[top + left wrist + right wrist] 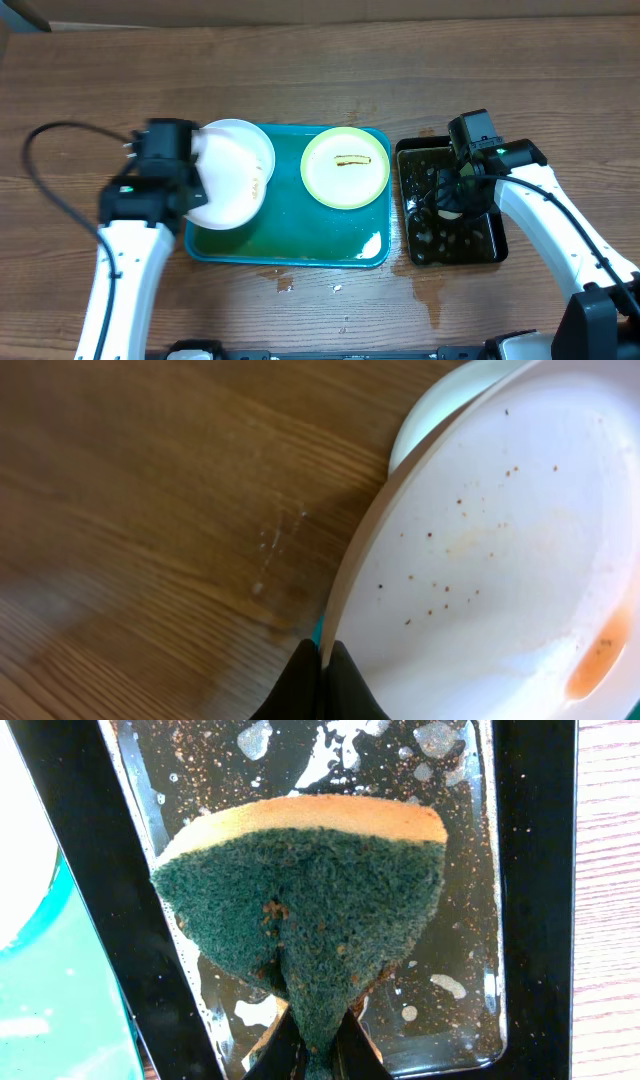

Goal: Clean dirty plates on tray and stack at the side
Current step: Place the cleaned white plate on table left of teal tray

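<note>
My left gripper [322, 660] is shut on the rim of a white plate [228, 178], which it holds tilted over the left end of the teal tray [300, 240]. The plate's face [500, 550] has brown specks and an orange smear. Another white plate [252, 140] lies under it on the tray. A pale yellow-green plate [345, 167] with a brown smear lies flat at the tray's right. My right gripper [318, 1050] is shut on a green and yellow sponge [310, 900] over the black tray [450, 205].
The black tray [540, 870] holds dirty water with specks and foam. Wet patches show on the wood [430, 290] in front of both trays. Cables run by the left arm [40, 170].
</note>
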Controlling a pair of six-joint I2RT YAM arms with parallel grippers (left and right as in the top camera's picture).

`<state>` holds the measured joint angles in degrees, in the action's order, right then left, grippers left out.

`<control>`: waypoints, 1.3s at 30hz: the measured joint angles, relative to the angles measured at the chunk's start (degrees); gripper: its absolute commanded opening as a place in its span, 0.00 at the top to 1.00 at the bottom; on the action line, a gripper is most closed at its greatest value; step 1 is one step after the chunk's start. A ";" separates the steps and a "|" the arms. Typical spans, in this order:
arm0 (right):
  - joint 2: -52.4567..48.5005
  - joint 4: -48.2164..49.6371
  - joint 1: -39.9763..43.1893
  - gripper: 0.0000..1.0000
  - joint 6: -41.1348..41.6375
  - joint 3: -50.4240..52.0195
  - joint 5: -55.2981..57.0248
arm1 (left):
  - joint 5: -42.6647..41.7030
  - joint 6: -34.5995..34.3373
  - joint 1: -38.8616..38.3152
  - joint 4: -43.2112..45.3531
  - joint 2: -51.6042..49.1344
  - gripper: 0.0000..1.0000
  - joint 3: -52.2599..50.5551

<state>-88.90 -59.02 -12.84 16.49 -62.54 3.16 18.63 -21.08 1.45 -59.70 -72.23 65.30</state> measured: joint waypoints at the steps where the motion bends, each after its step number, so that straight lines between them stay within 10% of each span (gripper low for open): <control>1: 0.00 0.00 0.00 0.96 -0.04 0.00 -0.02 | -1.46 0.02 2.29 0.04 -0.02 0.96 0.00; 10: 0.00 0.00 0.00 0.96 -0.04 0.00 -0.22 | -11.74 -2.49 26.73 3.89 -3.45 0.96 0.02; 21: 0.00 -0.17 0.00 0.96 0.00 0.00 -1.22 | -13.33 -5.40 36.57 10.49 -15.91 0.94 0.02; 27: 0.00 -0.17 0.00 0.96 -0.04 0.00 -1.31 | -15.63 -5.95 37.33 12.85 -19.80 0.48 0.00; 39: 0.00 -0.22 0.02 0.96 -0.02 0.00 -1.33 | -30.14 -0.22 28.33 15.06 -19.82 0.28 0.28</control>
<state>-88.90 -59.24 -12.82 16.47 -62.54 1.83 -11.51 -21.30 29.78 -44.64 -92.05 65.58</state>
